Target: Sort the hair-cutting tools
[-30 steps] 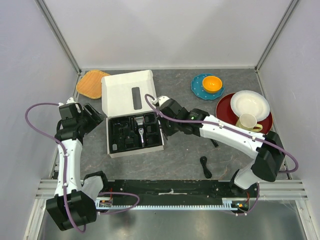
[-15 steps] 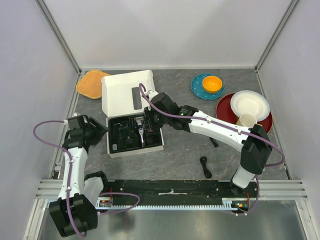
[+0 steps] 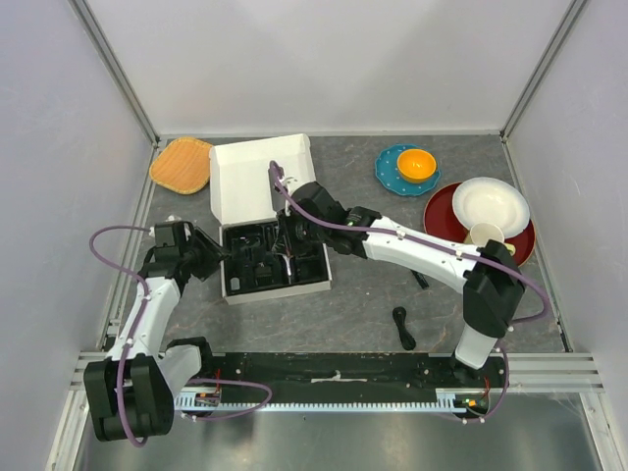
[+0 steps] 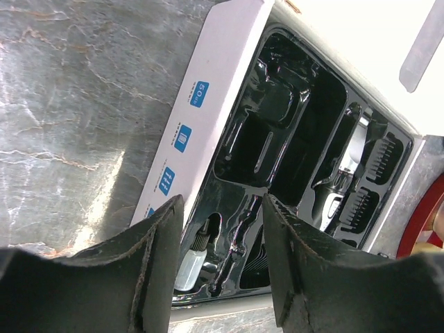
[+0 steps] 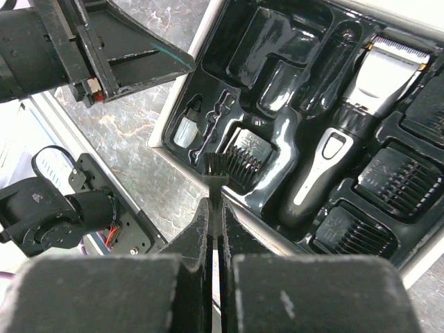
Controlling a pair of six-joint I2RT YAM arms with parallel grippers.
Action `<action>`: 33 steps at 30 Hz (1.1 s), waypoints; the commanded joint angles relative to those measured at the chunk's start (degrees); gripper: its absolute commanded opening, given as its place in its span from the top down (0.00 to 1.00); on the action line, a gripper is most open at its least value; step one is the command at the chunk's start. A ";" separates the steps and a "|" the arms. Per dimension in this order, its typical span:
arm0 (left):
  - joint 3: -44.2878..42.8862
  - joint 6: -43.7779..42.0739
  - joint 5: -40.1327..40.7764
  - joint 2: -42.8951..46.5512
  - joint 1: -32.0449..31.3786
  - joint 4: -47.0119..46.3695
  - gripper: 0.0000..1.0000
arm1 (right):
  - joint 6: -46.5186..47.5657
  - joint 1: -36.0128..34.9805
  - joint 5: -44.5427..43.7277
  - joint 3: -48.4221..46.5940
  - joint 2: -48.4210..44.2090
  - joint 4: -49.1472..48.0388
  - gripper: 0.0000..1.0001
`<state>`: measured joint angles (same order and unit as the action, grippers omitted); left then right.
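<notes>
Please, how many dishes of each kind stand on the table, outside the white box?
Round plates: 2 (teal plate, red plate)
Bowls: 2 (orange bowl, white bowl)
Cup: 1
Total: 5

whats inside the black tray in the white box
The clipper, comb guards and a small white bottle; some pockets look empty. The right fingers, holding a brush, are above the tray's middle.

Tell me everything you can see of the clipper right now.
The clipper is black with a silver front panel carrying a switch, and a silver toothed blade head. It lies flat in its moulded slot in the black tray, blade end toward the box lid. Only the tray touches it.
</notes>
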<state>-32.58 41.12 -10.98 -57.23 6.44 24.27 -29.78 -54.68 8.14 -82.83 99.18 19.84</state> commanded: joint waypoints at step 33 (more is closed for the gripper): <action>-16.82 -15.99 16.59 6.59 -2.13 16.77 0.37 | -14.43 -13.18 -29.14 -8.14 17.36 -10.08 1.00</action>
<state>-49.84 27.66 -1.72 -54.83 4.25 40.69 -43.88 -67.24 -16.32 -88.25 115.09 12.49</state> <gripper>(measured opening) 0.633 0.011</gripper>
